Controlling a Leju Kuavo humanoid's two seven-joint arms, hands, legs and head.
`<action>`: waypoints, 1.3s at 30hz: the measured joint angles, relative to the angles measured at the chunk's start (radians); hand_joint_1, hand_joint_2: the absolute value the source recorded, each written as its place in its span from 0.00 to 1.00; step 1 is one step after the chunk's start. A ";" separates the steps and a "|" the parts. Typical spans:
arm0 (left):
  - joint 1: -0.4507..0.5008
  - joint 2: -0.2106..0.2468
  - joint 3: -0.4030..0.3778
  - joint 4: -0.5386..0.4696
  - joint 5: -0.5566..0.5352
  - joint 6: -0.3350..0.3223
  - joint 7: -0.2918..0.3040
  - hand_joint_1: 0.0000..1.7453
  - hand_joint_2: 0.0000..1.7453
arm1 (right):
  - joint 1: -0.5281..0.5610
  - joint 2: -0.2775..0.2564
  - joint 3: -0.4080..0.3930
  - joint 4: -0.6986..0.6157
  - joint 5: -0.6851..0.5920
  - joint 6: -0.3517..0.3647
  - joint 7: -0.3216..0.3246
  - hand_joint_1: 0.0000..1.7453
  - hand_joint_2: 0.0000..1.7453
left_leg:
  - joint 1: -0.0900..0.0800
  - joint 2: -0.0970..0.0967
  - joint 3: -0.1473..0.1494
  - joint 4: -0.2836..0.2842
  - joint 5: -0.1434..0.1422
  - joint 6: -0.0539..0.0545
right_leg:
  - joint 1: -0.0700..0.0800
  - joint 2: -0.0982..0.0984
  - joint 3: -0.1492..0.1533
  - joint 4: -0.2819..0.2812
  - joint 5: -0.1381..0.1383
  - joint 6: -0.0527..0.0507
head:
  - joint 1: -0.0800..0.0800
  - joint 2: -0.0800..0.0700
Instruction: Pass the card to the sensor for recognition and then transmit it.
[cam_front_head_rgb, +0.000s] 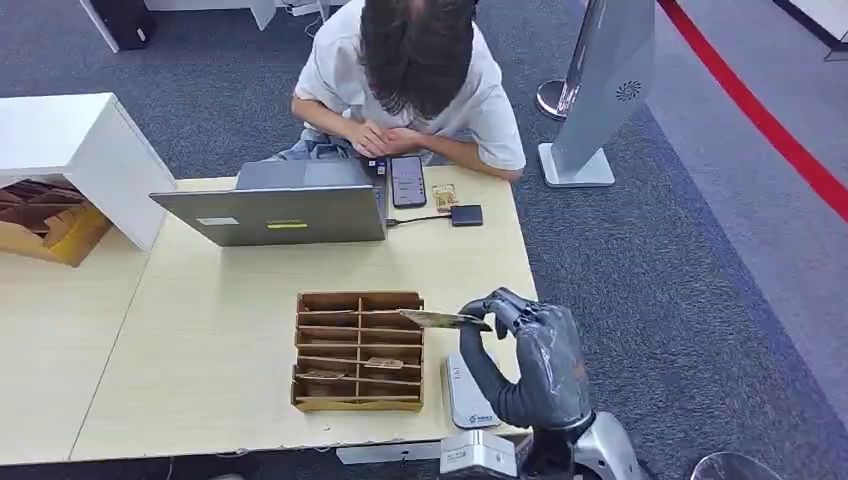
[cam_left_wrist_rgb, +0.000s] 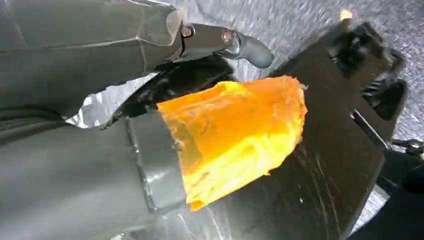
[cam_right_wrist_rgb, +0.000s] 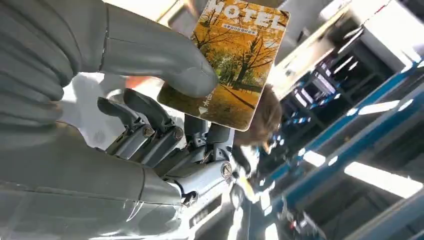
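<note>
Wooden slotted box (cam_front_head_rgb: 359, 350) sits left of the right hand (cam_front_head_rgb: 535, 355) pinching the card (cam_front_head_rgb: 442, 320), white sensor (cam_front_head_rgb: 468, 392) between them

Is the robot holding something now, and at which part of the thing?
Yes. The right hand pinches the card by one lower corner, thumb over its printed face, fingers behind.
</note>
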 joint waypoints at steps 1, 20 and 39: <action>0.004 0.004 0.009 0.002 0.019 -0.013 0.000 0.00 0.00 | 0.000 0.000 0.002 0.001 -0.017 0.020 0.002 1.00 1.00 | 0.000 0.000 0.000 0.000 0.000 0.000 | 0.000 0.000 0.000 0.000 0.000 0.000 | 0.000 0.000; 0.050 0.088 0.127 0.019 0.272 -0.261 -0.013 0.00 0.00 | -0.048 -0.039 0.060 0.116 -0.333 0.222 0.097 1.00 1.00 | 0.000 0.000 -0.001 0.000 0.000 0.000 | 0.000 -0.001 0.000 0.000 0.000 0.000 | 0.000 0.000; 0.094 0.100 0.127 0.019 0.303 -0.272 -0.019 0.00 0.00 | -0.071 -0.076 0.090 0.196 -0.411 0.255 0.145 1.00 1.00 | 0.000 0.000 -0.001 0.000 0.000 0.000 | 0.000 -0.001 0.000 0.000 0.000 0.000 | 0.000 0.000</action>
